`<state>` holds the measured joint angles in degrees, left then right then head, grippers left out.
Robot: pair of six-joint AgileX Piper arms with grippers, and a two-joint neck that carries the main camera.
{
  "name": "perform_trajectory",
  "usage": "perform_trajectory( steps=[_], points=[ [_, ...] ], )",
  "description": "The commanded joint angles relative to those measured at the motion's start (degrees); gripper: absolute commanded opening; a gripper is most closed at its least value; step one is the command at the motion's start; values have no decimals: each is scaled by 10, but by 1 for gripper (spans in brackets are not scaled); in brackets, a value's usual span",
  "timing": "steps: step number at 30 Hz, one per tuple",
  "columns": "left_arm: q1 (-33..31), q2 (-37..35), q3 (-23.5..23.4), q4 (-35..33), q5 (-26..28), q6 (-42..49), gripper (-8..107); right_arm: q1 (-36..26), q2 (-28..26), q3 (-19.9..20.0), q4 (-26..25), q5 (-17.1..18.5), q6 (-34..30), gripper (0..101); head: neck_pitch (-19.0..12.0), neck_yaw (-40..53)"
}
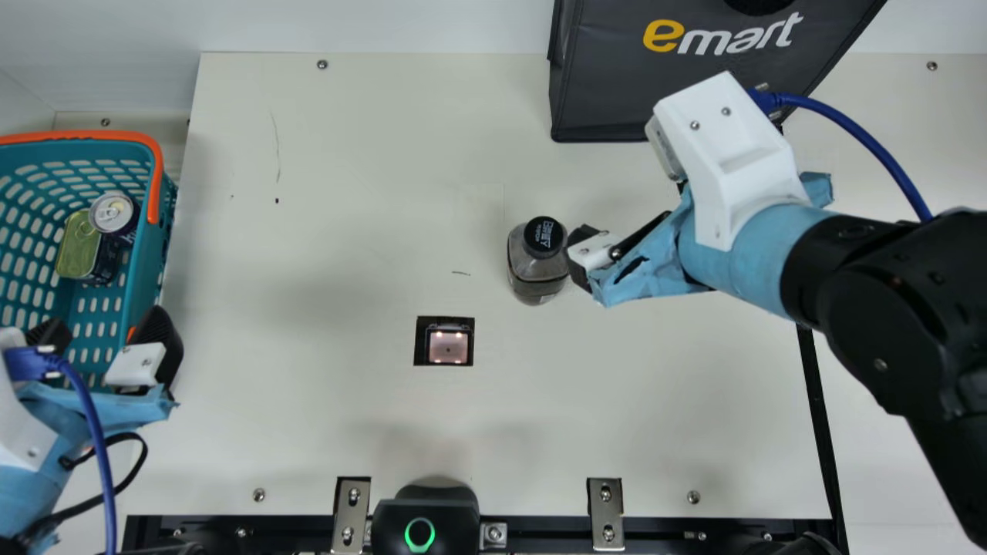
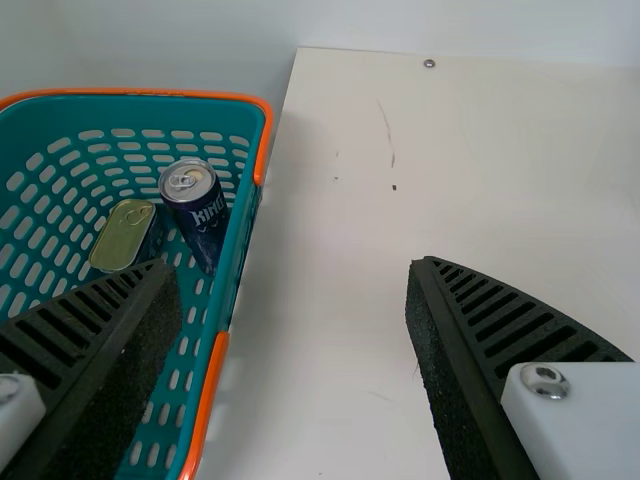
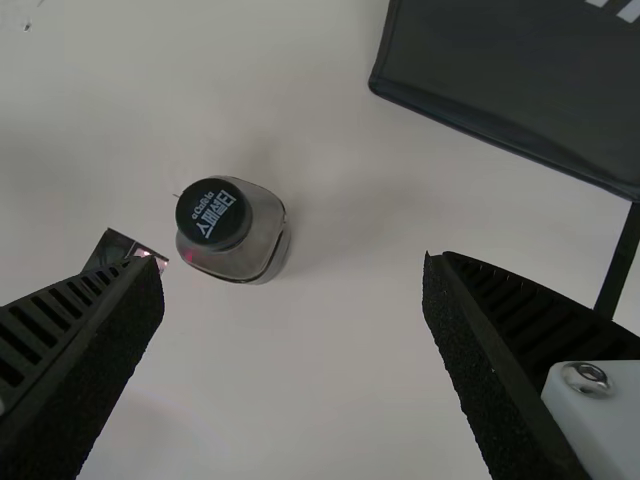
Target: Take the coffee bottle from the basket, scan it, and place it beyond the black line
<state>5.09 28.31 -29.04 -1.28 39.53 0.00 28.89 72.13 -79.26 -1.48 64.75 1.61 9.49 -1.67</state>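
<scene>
We start with the basket (image 1: 146, 254), teal with orange trim, at the left of the main view. In it we see a dark blue drink can (image 1: 114, 212), its lid upward, and a flat tin (image 1: 77, 250) with a gold-green top, close beside the can near one of the basket's long walls. A dark bag (image 1: 601, 100) is at the far edge of the surface (image 1: 347, 193); what it holds, we cannot tell.

The coffee bottle (image 1: 536, 270) is out on the surface, between the scanner (image 1: 449, 347) and the bag. It stands upright, with its long axis rising from the surface and its black cap (image 1: 544, 235) pointing up (we can see white lettering on top, handily facing us). Its body is squarish with rounded corners, and the right wrist view shows a small red spot of light on it. The bottle is on the scanner's side of the black line (image 1: 815, 416).

Our right gripper (image 1: 587, 258) is just beside the bottle in the main view; its wrist view shows the jaws wide, with the bottle ahead of them and apart from them. Our left gripper (image 1: 108, 330) is at the basket's near end, one side over the basket and the other past its wall, jaws wide as well.
</scene>
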Motion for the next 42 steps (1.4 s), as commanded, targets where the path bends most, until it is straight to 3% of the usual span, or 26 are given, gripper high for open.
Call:
perform_trajectory(
  steps=[1, 42],
  points=[
    [0, 0, 0, 0, 0, 0, 90, 4, 3, -1, -3, -3, 4, 91, -16, 1],
    [0, 0, 0, 0, 0, 0, 90, 72, 68, 20, -34, -53, 38, 91, -16, 1]
  ],
)
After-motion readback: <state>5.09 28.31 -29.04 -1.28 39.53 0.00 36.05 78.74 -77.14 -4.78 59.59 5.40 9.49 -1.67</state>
